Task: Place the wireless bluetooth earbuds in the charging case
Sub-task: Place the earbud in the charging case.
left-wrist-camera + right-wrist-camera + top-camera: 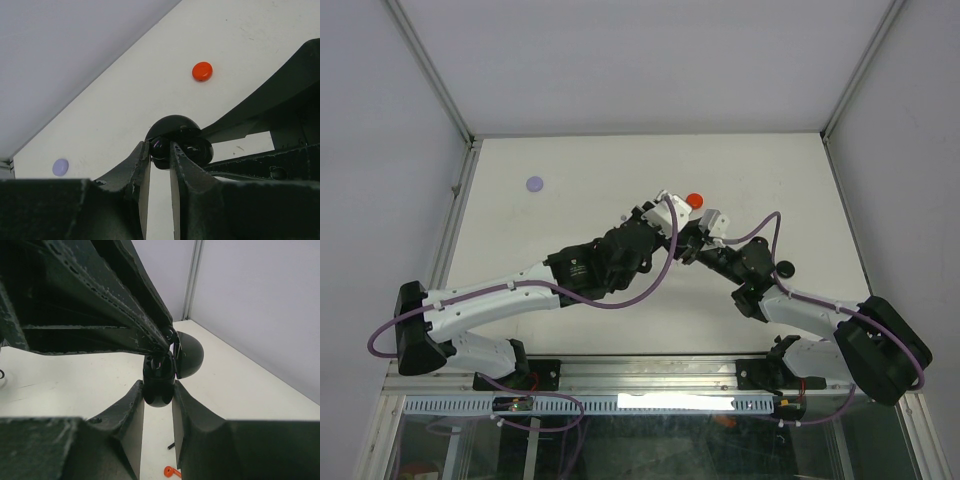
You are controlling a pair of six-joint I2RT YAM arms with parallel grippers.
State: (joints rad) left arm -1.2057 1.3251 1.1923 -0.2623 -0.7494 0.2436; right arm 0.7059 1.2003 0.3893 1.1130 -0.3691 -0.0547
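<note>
Guessing I'm early on: my right gripper (pixel 158 388) is clamped on the open black case (pixel 159 394), left gripper (pixel 159 150) pinches a black earbud (pixel 160 147) at its mouth; a round red case (pixel 171 471) lies below.

No text, brand, number or sign can be read in any of the views. A small, faint round marking on the left arm's black joint housing (pixel 582 268) may be print, but it is too small to make out.
</note>
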